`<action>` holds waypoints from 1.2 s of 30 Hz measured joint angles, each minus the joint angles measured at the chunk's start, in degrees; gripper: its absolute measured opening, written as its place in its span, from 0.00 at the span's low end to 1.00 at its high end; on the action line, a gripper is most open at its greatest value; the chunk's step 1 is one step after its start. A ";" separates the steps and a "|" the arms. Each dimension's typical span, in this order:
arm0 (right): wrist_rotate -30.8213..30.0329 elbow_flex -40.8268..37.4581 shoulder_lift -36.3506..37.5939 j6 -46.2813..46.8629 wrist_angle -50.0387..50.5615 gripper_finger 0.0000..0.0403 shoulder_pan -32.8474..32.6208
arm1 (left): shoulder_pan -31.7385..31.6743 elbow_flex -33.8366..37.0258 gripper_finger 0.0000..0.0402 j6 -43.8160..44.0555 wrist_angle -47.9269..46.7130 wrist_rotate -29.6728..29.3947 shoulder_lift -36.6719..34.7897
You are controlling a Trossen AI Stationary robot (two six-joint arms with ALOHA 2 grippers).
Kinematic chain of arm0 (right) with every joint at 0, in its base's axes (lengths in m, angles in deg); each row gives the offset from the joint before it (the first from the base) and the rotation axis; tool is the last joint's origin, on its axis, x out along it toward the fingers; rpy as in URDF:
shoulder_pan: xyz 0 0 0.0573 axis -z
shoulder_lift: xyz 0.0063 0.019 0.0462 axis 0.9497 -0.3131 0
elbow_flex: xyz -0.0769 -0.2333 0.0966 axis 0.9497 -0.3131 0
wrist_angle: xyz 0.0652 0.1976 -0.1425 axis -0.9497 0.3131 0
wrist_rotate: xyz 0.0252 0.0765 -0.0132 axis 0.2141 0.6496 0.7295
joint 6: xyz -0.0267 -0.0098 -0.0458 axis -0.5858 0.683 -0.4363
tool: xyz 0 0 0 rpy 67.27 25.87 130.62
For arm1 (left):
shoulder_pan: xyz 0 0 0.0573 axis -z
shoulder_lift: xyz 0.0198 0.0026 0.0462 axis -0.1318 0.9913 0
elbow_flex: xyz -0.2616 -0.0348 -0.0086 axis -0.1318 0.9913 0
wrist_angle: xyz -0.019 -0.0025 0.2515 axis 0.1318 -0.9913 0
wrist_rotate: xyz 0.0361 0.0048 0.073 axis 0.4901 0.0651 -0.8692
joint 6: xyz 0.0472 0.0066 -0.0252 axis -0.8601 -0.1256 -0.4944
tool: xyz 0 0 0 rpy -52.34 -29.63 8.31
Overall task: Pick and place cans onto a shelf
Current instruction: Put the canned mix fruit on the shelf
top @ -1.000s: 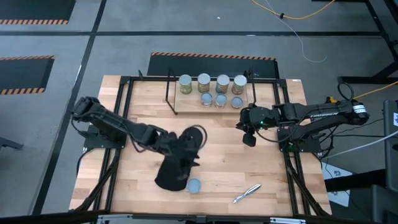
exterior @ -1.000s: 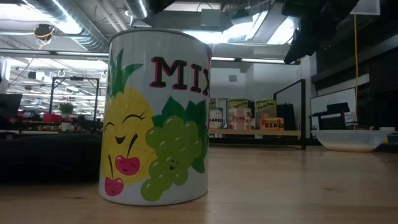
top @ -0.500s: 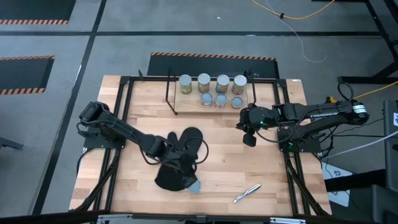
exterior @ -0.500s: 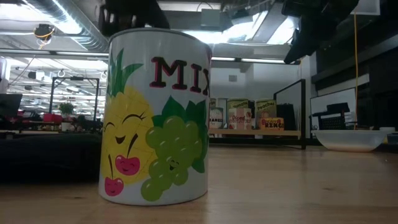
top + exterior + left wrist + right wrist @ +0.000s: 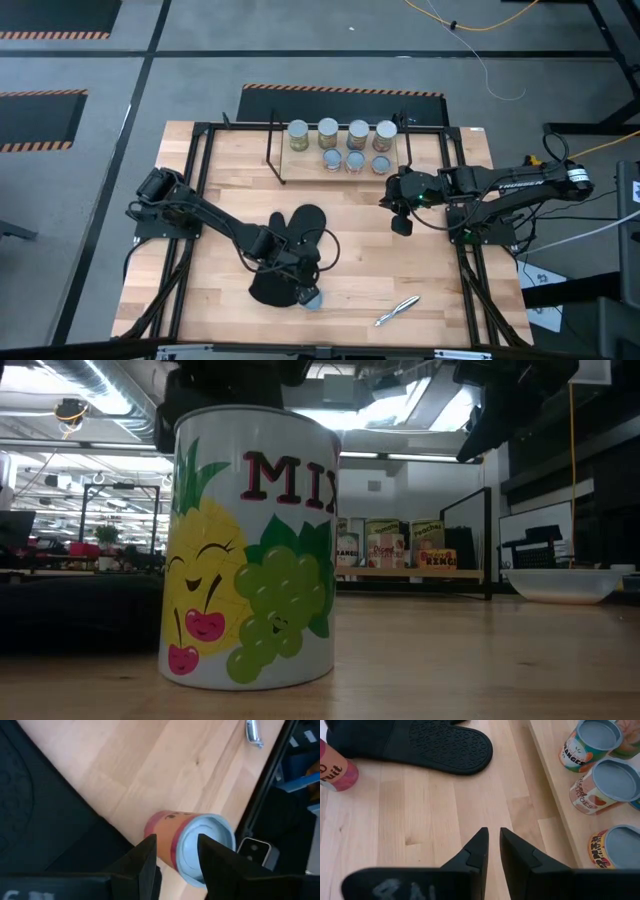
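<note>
Left end effector (image 5: 176, 855) is released, fingers straddling the last can (image 5: 192, 846), which stands on the bench near the front edge beside a black oven mitt (image 5: 290, 235). Judgement: lower until the fingers span mid-wall, centre, then clench. Right end effector (image 5: 400, 226) waits near-closed, empty, by the shelf (image 5: 300, 170).

Oven mitt, pen and can on a wooden table

The black oven mitt (image 5: 290, 255) lies mid-table; the silvery pen (image 5: 397, 310) rests near the front edge; a can stands beside the mitt.
</note>
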 joint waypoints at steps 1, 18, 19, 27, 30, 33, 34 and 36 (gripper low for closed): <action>0.00 0.00 0.00 0.00 0.00 0.13 0.00 | 0.05 0.00 0.34 -0.04 -0.08 -0.39 0.00; -0.02 0.02 0.00 0.02 -0.01 0.13 0.01 | 2.29 0.00 0.34 -0.21 -0.06 -4.69 0.00; -0.02 0.02 0.00 0.02 -0.01 0.13 0.01 | 2.29 0.00 0.34 -0.24 -0.06 -4.91 -0.02; -0.02 0.02 0.00 0.02 0.00 0.13 0.00 | 2.29 0.00 0.34 -0.24 -0.08 -5.72 -0.02; -0.02 0.02 0.00 0.02 -0.01 0.13 0.00 | 2.29 0.00 0.34 -0.24 -0.06 -5.72 0.11; -0.02 0.02 0.00 0.04 -0.03 0.13 0.01 | 2.51 0.07 0.34 -0.24 -0.11 -5.45 1.54; -0.01 0.02 0.00 0.04 -0.02 0.13 0.00 | 2.60 0.13 0.34 -0.22 -0.31 -4.80 2.04; -0.01 0.07 0.00 0.03 -0.02 0.13 0.01 | 2.62 -0.04 0.34 -0.24 1.48 -3.38 3.32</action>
